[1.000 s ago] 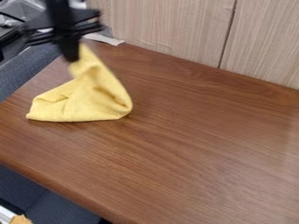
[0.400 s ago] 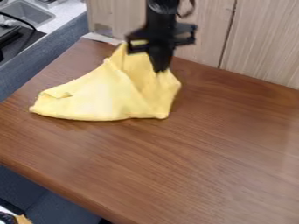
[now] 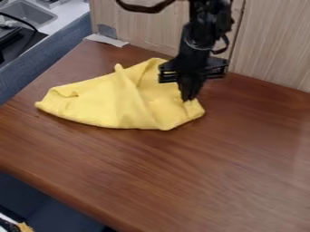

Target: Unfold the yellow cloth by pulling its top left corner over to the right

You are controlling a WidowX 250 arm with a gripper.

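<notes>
The black gripper (image 3: 189, 96) hangs at the upper middle of the camera view, low over the wooden table, its tips shut on the right part of a yellow cloth (image 3: 124, 102). The cloth spreads to the left from the tips, with a raised fold near its upper middle and a small folded corner at its left end. Its lower edge lies on the tabletop.
The brown wooden table (image 3: 200, 181) runs up to a light wood-grain panel (image 3: 272, 50) behind. A grey sink (image 3: 30, 12) and a dark stove (image 3: 15, 41) stand at the upper left, beyond a blue-grey side wall. A whitish strip (image 3: 107, 40) lies at the table's back corner.
The gripper has moved right and lower, with the cloth's held part. The cloth has gone from a bunched, lifted shape to one spread wider and flatter; its left end has barely shifted.
</notes>
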